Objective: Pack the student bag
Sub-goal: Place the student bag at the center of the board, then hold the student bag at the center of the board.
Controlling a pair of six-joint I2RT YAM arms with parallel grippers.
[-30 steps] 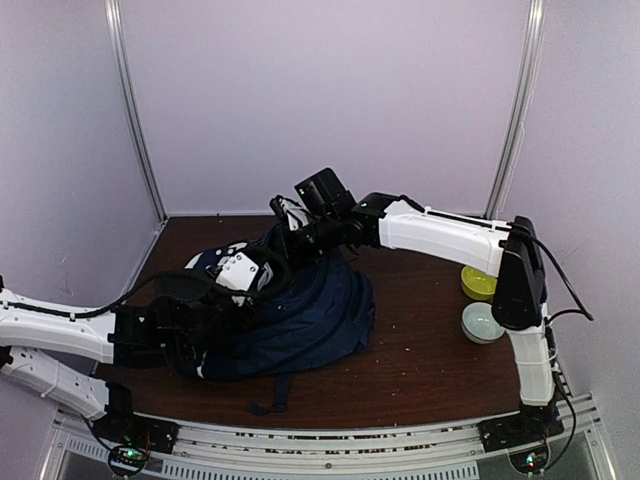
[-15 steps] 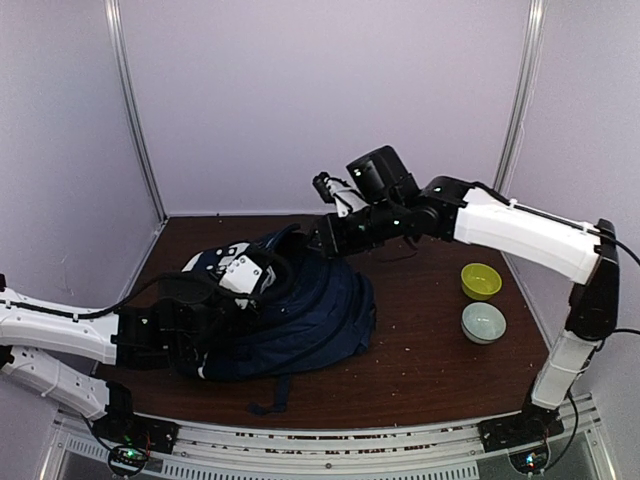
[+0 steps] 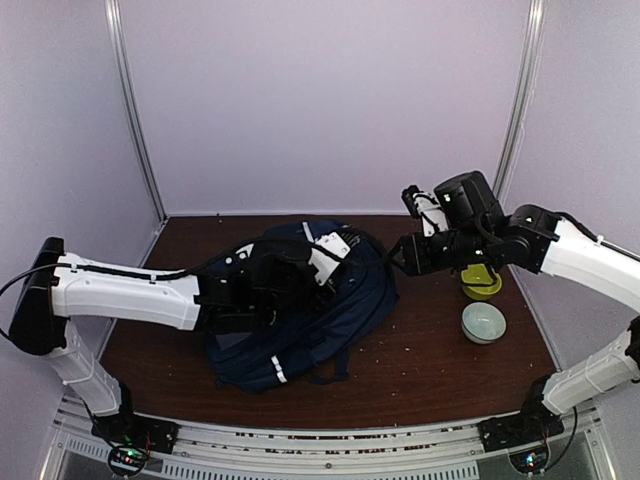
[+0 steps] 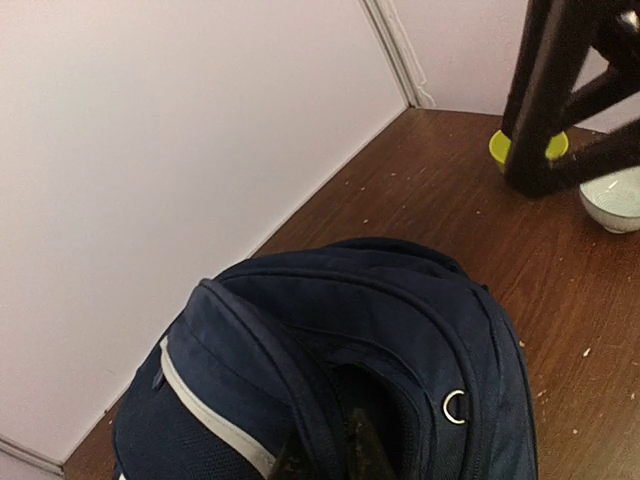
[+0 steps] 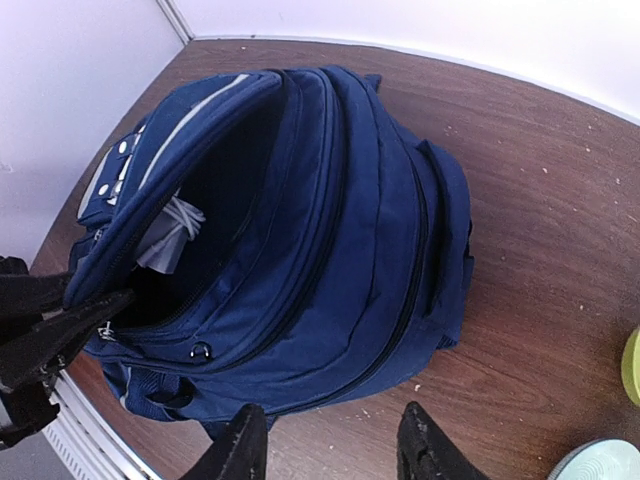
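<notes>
1. Top view: the student bag (image 3: 335, 320) now sits mid-worktop (image 3: 440, 365). It is further right than a second ago and has turned, with its white stripe towards the near edge.
   - The left hand (image 3: 318, 268) has swung in from the left side with the bag and is clamped on its upper rim.
   - The right hand (image 3: 397, 257) was at the bag's top a second ago. It has pulled away to the right and hangs clear of the bag, in front of the yellow bowl (image 3: 485, 285).
   - The pale bowl (image 3: 483, 322) hasn't budged.
2. Left wrist view: the student bag (image 4: 380, 330) fills the lower frame.
   - The left hand (image 4: 330, 455) is pinched together on a fold of navy rim at the bottom edge.
   - The right arm (image 4: 545, 90) crosses the top right corner, partly covering the yellow bowl (image 4: 497, 150), with the pale bowl (image 4: 612, 200) just beside it.
3. Right wrist view: we look down on the student bag (image 5: 330, 230), its main compartment gaping.
   - A pale grey item (image 5: 170, 235) with a cord lies inside the compartment; I can't tell what it is.
   - The right hand (image 5: 335, 450) has its fingers apart with nothing between them.
   - The left hand (image 5: 100, 305) bites the rim at lower left.
</notes>
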